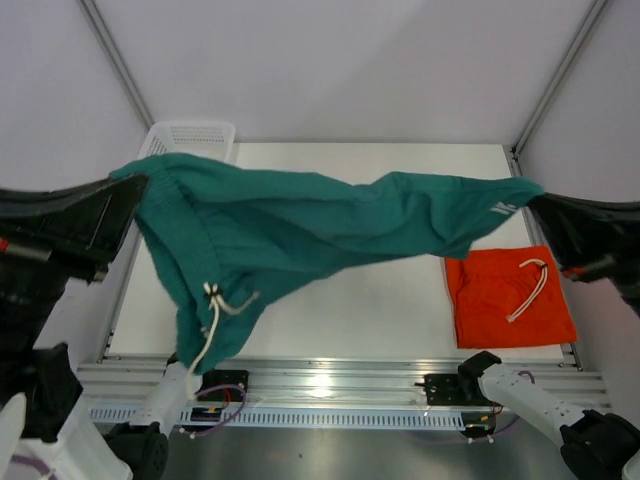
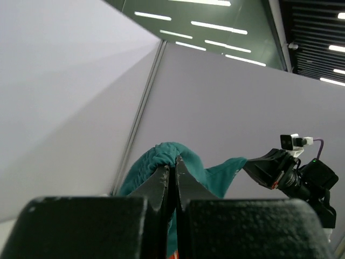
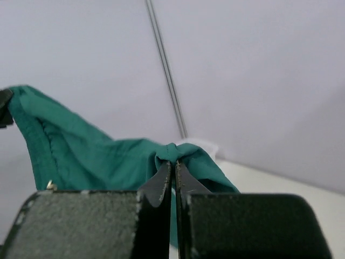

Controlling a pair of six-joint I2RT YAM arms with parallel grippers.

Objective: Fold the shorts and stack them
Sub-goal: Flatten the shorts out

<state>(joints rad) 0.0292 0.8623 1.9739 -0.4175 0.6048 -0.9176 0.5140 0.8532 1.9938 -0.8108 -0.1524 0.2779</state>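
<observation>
The teal green shorts (image 1: 300, 235) hang stretched in the air between both grippers, high above the table. My left gripper (image 1: 135, 190) is shut on the waistband end; the fabric bunches over its tips in the left wrist view (image 2: 175, 156). My right gripper (image 1: 535, 195) is shut on the leg end near the white logo, with cloth pinched at its tips in the right wrist view (image 3: 173, 156). A white drawstring (image 1: 215, 310) dangles from the teal shorts. The orange-red shorts (image 1: 510, 300) lie folded flat on the table at the right, white drawstring on top.
A white mesh basket (image 1: 190, 140) stands at the back left, partly behind the teal cloth. The white table (image 1: 380, 300) has a metal rail along its near edge. Grey enclosure walls surround the table.
</observation>
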